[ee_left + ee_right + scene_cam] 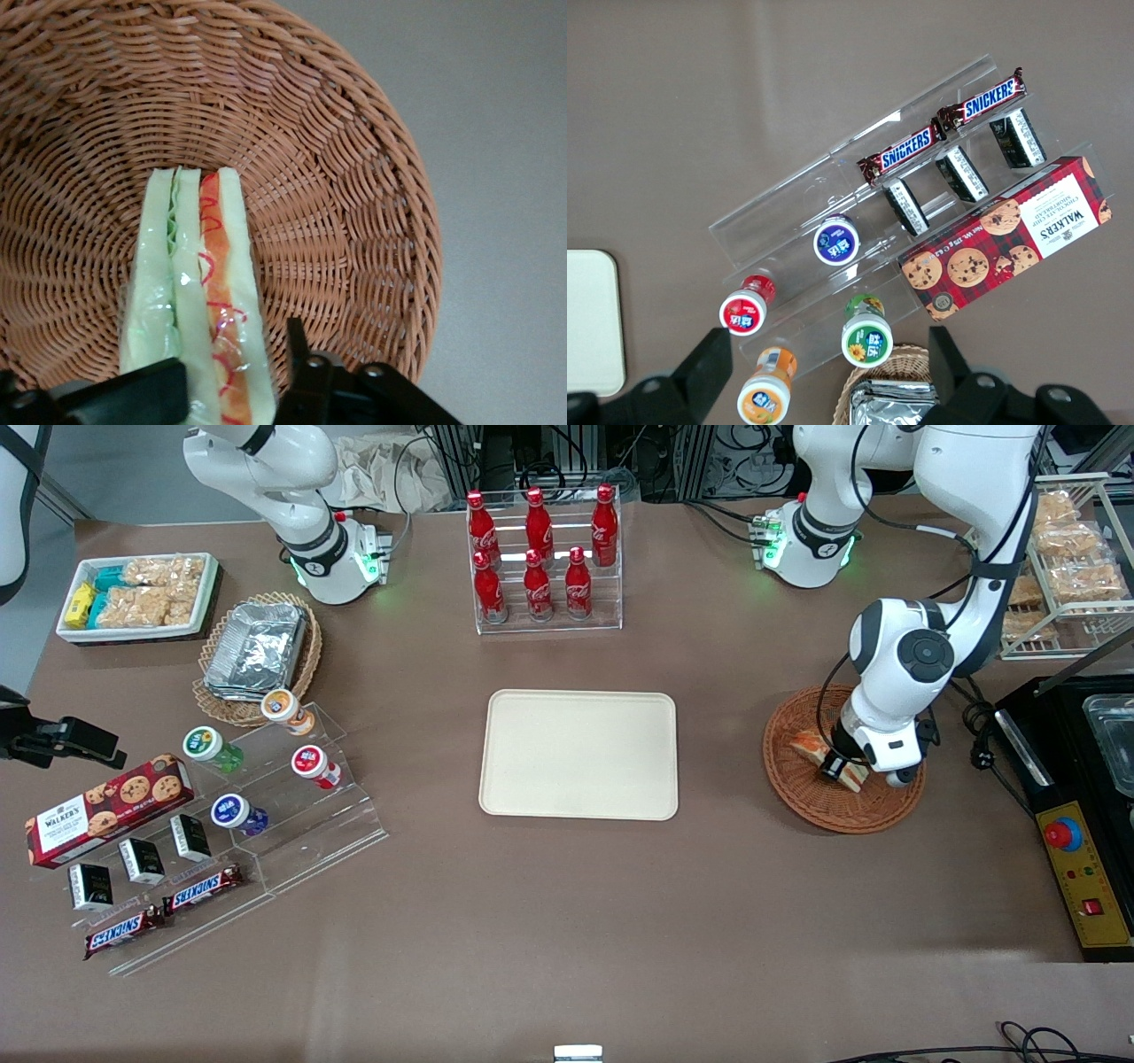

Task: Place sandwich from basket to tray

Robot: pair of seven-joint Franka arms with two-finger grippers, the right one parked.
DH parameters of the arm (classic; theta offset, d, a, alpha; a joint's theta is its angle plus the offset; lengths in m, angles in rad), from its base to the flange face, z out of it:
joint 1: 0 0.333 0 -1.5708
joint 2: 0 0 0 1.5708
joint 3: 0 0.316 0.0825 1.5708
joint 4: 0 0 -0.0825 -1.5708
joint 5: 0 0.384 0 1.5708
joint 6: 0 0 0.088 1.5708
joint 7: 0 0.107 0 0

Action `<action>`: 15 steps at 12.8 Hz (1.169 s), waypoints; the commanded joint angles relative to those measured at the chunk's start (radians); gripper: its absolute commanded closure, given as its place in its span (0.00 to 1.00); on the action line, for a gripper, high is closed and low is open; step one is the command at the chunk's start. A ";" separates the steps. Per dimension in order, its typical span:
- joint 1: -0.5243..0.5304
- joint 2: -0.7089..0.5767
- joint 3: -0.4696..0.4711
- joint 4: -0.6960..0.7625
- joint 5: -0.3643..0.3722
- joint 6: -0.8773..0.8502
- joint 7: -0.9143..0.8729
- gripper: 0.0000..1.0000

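Front view: hand (pixel 838 768) low inside the reddish wicker basket (pixel 797 790), at the sandwich (pixel 813 749); bare table (pixel 718 717) separates basket rim from the cream tray (pixel 578 754).
Left wrist view: fingers (pixel 306 376) spread, flanking the sandwich (pixel 197 292) without clamping; basket wall (pixel 354 186) curves close around.

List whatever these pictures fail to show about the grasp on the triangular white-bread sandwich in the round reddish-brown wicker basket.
- Front view: the arm's white wrist covers part of the sandwich and of the round reddish-brown wicker basket; the gripper is mostly hidden.
- Left wrist view: the picture's edge cuts off the sandwich's near end and the black fingers, so contact with the bread cannot be confirmed.
- The sandwich's underside is hidden in every view.
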 commanded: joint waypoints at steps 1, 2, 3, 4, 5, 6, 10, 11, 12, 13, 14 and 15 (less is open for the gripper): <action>0.001 -0.016 -0.001 -0.001 0.021 0.000 0.003 1.00; 0.000 -0.031 0.001 0.006 0.021 -0.030 0.007 1.00; 0.001 -0.057 -0.001 0.037 0.023 -0.102 0.011 1.00; 0.000 -0.077 -0.002 0.092 0.024 -0.208 0.018 1.00; -0.002 -0.083 -0.007 0.174 0.024 -0.332 0.020 1.00; -0.008 -0.085 -0.011 0.278 0.023 -0.486 0.024 1.00; -0.013 -0.073 -0.111 0.599 0.016 -0.817 0.023 1.00; -0.011 -0.066 -0.146 0.647 0.013 -0.839 0.023 1.00; -0.011 -0.066 -0.180 0.689 0.009 -0.853 0.023 1.00; -0.011 -0.063 -0.221 0.716 0.001 -0.850 0.021 1.00; -0.011 -0.044 -0.266 0.756 -0.016 -0.850 0.021 1.00; -0.010 -0.024 -0.309 0.787 -0.037 -0.845 0.024 1.00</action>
